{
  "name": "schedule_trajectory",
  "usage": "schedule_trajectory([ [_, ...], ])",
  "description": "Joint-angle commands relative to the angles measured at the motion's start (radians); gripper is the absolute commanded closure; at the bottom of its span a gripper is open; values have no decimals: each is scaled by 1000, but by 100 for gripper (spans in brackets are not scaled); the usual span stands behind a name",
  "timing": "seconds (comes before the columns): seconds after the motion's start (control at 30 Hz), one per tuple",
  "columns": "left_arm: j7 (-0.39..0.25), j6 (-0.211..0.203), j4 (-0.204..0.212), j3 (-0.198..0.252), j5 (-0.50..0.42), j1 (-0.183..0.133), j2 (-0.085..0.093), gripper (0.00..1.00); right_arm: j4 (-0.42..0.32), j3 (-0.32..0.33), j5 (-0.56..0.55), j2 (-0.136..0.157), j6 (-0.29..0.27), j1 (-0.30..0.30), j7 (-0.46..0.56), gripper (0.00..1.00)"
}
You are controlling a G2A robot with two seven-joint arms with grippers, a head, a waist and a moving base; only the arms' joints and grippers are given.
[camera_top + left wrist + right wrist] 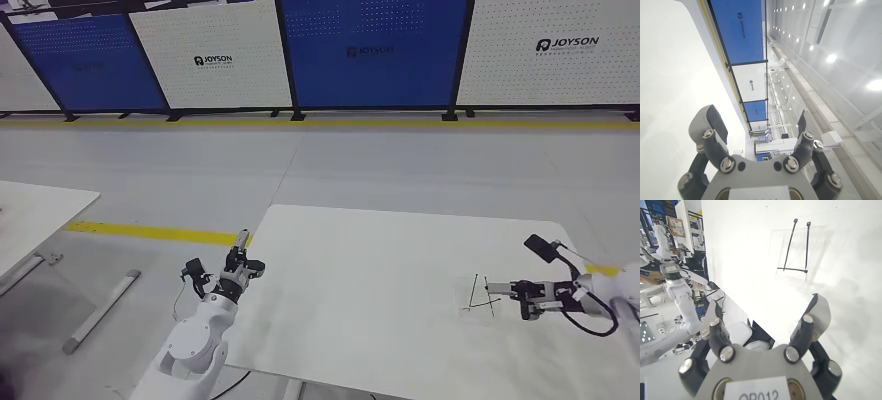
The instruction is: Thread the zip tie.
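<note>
Nothing is threaded yet. Three zip ties (807, 246) lie flat and unlooped on a clear sheet (819, 241) on the worktop (745, 256), just ahead of the right tool (765, 302), which is spread wide and empty. The left tool (758, 111), likewise spread and empty, sits well apart from them, so pickup and threading both remain.

White arms (195, 345) — black-padded grey jaws.
</note>
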Motion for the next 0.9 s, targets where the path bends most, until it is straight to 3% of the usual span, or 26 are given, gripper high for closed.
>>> schedule_trajectory([
  [0.0,0,0,0,0,0,0,0,0,36,-34,-5,-8,1,26,6,0],
  [0.33,0,0,0,0,0,0,0,0,36,-34,-5,-8,1,26,6,0],
  [0.47,0,0,0,0,0,0,0,0,81,-17,50,-10,-50,11,-41,0],
  [0.6,0,0,0,0,0,0,0,0,117,-44,39,-21,-68,34,-70,0],
  [0.7,0,0,0,0,0,0,0,0,130,-72,16,-29,-67,51,-82,0],
  [0.77,0,0,0,0,0,0,0,0,146,-104,-30,-35,-20,69,-56,0],
  [0.87,0,0,0,0,0,0,0,0,146,-104,-30,-35,-20,69,-56,0],
])
